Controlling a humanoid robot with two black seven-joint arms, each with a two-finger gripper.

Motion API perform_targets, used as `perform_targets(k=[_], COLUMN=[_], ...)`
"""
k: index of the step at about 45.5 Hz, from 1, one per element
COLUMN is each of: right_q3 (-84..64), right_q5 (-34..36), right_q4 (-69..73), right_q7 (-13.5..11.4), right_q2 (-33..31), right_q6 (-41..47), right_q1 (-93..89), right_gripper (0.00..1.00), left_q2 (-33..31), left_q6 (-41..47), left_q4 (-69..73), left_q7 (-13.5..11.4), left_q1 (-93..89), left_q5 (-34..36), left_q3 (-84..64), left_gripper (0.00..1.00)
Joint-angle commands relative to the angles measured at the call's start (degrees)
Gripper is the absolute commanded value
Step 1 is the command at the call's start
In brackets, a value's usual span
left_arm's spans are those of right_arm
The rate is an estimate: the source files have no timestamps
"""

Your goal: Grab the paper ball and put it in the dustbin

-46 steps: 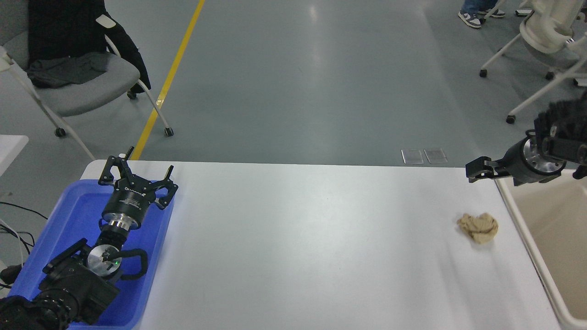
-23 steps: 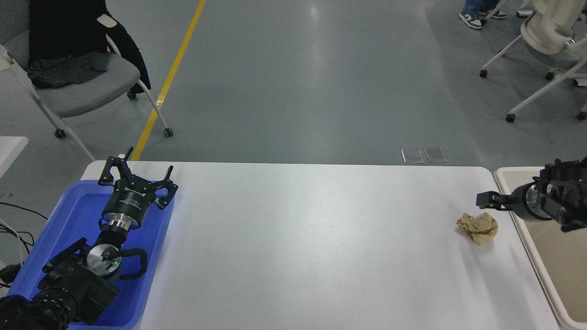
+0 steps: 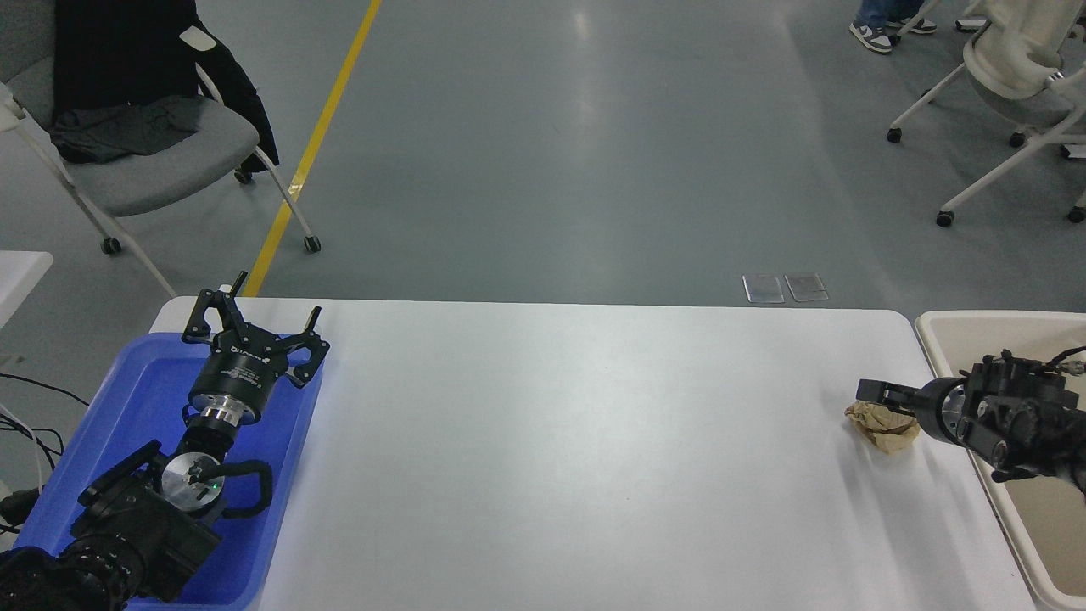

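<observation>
1. Ball [image 3: 882, 428] lies on the white surface [image 3: 577, 441] near its right edge, just beside the bin.
2. Bin [image 3: 950, 324] sits off the surface's right edge, only partly in frame; its rim and part of the inside show.
3. Right tool [image 3: 876, 395] reaches in from the right across the bin's rim, pointing left, its tip over the ball's far top side. Contact can't be judged.
4. Right tool's state: can't tell; only one dark fingertip block shows.
5. Left tool [image 3: 254, 327] is parked over the blue tray [image 3: 136, 399] at lower left, fingers spread wide, holding nothing.
6. A grey chair [image 3: 144, 161] with dark clothes on it stands on the floor, upper left.
</observation>
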Motion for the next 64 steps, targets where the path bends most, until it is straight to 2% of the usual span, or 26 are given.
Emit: perform_targets(k=[1, 8, 19, 36, 49, 57, 64], right_q3=[0.5, 0.8, 6.2, 4.9, -10.3, -20.2, -27.6], right_q5=[-0.3, 0.1, 0.9, -0.3, -1.8, -2.0, -2.1], right_q4=[0.0, 1.4, 3.2, 10.8, 35.0, 51.3, 66.4], right_q7=[-0.4, -0.4, -0.4, -0.3, -0.2, -0.2, -0.1], right_q2=[1.1, 0.8, -0.7, -4.1, -9.7, -9.8, -8.3], right_q6=[-1.3, -1.1, -1.2, -0.7, -0.1, 0.3, 4.5], right_q1=[-2.3, -2.4, -1.6, 2.7, 20.0, 33.5, 50.4], right_gripper=[0.67, 0.0, 0.0, 0.0, 0.0, 0.0, 0.0], left_q2=[0.0, 0.0, 0.0, 0.0, 0.0, 0.0, 0.0], left_q6=[0.0, 0.0, 0.0, 0.0, 0.0, 0.0, 0.0], left_q4=[0.0, 0.0, 0.0, 0.0, 0.0, 0.0, 0.0], left_q7=[0.0, 0.0, 0.0, 0.1, 0.3, 0.3, 0.3], left_q1=[0.0, 0.0, 0.0, 0.0, -0.1, -0.1, 0.0], left_q5=[0.0, 0.0, 0.0, 0.0, 0.1, 0.1, 0.1], left_q3=[0.0, 0.0, 0.0, 0.0, 0.1, 0.1, 0.1], left_gripper=[1.0, 1.0, 1.0, 1.0, 1.0, 1.0, 1.0])
